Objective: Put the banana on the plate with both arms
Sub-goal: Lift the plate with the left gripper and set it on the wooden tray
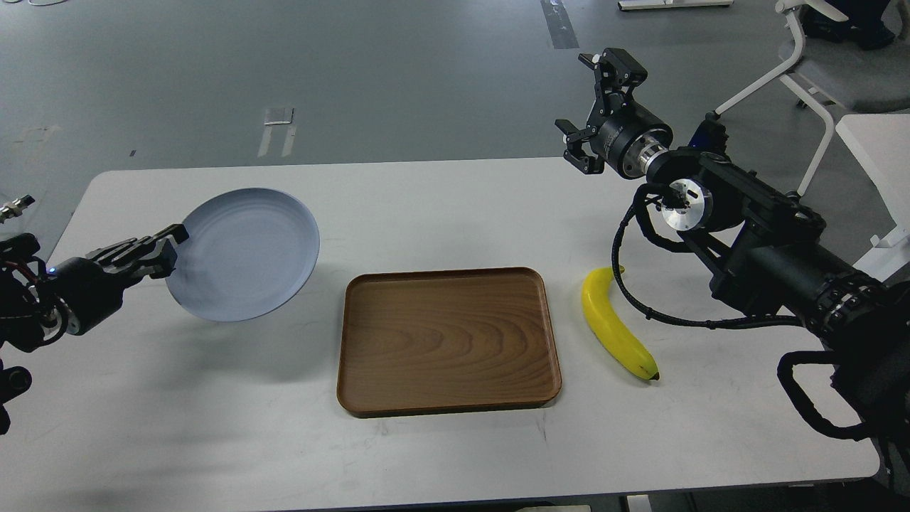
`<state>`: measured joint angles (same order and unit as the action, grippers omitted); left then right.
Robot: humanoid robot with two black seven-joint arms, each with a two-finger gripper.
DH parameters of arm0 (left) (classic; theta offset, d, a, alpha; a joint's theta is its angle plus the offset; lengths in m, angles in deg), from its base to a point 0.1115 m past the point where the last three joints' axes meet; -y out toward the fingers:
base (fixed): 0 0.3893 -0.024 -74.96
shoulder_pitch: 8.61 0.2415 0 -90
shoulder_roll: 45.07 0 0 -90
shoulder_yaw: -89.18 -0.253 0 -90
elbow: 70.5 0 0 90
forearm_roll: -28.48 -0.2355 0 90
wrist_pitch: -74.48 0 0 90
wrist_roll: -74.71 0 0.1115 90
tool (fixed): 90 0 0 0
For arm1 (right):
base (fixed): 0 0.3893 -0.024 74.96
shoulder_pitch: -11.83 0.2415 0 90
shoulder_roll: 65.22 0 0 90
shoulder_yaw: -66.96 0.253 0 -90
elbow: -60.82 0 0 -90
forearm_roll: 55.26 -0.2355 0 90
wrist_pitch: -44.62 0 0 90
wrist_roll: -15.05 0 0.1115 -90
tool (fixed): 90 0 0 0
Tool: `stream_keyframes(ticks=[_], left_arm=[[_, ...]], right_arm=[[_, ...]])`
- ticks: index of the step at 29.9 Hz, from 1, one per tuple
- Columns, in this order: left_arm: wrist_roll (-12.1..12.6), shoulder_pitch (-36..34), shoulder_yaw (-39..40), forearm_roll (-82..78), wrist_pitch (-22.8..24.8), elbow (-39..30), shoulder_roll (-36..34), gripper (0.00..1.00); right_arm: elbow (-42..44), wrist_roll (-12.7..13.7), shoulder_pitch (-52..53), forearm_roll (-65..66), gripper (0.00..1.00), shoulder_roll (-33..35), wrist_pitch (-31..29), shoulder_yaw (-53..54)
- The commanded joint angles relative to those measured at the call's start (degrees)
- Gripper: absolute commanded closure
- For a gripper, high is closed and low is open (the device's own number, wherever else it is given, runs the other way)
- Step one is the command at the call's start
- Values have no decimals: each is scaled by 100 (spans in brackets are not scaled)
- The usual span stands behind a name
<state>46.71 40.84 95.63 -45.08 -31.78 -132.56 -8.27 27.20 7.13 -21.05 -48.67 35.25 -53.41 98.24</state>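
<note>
Banana [616, 326] lies flat on white table [455, 455] at 3 o'clock of wooden tray [448, 340], untouched. R gripper [593, 107] hangs high at approx 12 o'clock of it, fingers spread, empty. L gripper [167, 249] pinches pale blue plate [245, 254] by its 9 o'clock rim, plate tilted & lifted. Banana prob. light, soft, bruises easily, so grip mid-body gently.

no readable text, labels or numbers, seemingly none anywhere
</note>
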Motion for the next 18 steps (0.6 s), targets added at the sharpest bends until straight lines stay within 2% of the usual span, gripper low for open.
stream_keyframes(ticks=[1, 10, 15, 18], left_arm=[[-1, -137, -20, -491, 141, -8, 537, 100], [-1, -155, -556, -562, 150, 212, 1953, 100], [-1, -172, -732, -571, 150, 239, 2244, 100], [-1, -251, -846, -571, 150, 518, 2577, 100]], right_arm=[[-4, 1, 1, 0, 0, 7, 47, 1], [-4, 1, 1, 0, 0, 51, 65, 1], [-4, 1, -52, -9, 0, 139, 73, 18], [-4, 1, -60, -9, 0, 157, 73, 18]])
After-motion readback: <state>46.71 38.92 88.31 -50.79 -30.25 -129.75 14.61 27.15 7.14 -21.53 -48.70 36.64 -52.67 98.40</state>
